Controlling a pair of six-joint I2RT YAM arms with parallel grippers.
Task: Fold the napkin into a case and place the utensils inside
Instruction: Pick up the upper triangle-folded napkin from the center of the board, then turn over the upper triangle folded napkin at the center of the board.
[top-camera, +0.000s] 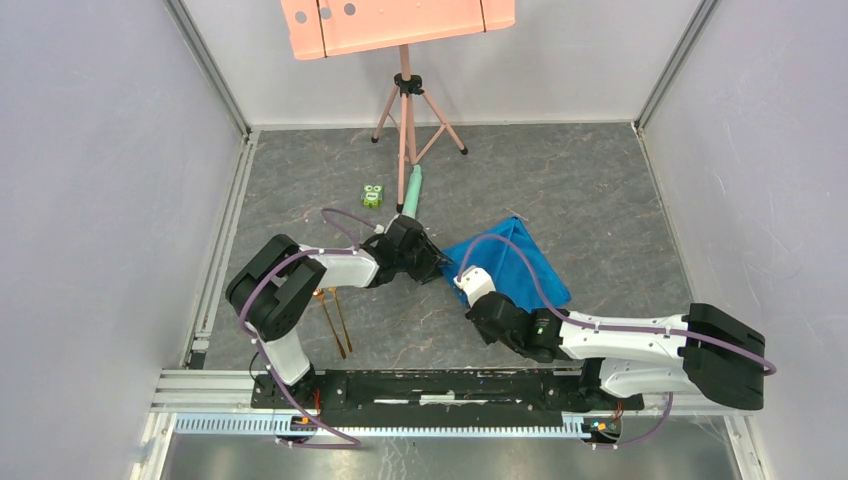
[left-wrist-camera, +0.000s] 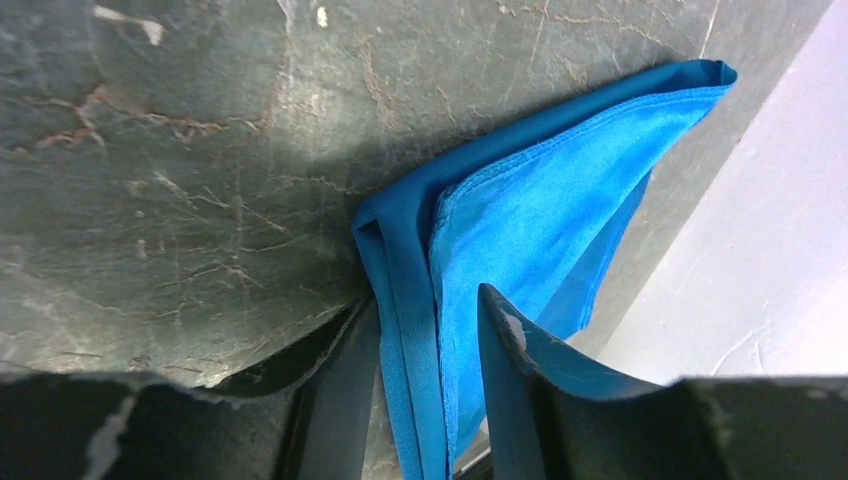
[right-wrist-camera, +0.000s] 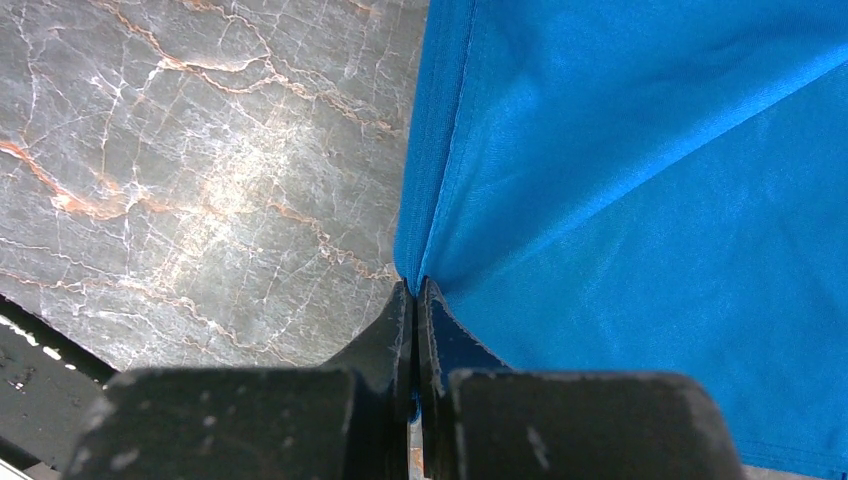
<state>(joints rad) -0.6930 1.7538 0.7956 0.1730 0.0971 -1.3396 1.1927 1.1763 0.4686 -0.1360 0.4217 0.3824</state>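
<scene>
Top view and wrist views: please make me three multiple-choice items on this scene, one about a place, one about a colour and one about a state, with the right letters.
1. Where do the utensils lie, relative to the napkin?
A. On top of it
B. On the table, left of it, near the left arm
C. Tucked inside it

2. What colour is the tube beside the small toy?
A. Red
B. Pale green
C. Black

3. What is the state of the right end effector?
A. Wide open
B. Shut on a fork
C. Shut on the napkin's edge

Answers: 1 B, the top view shows them apart from the cloth. 2 B, it is pale green in the top view. 3 C, the right wrist view shows the fingers pressed together, pinching blue cloth.
</scene>
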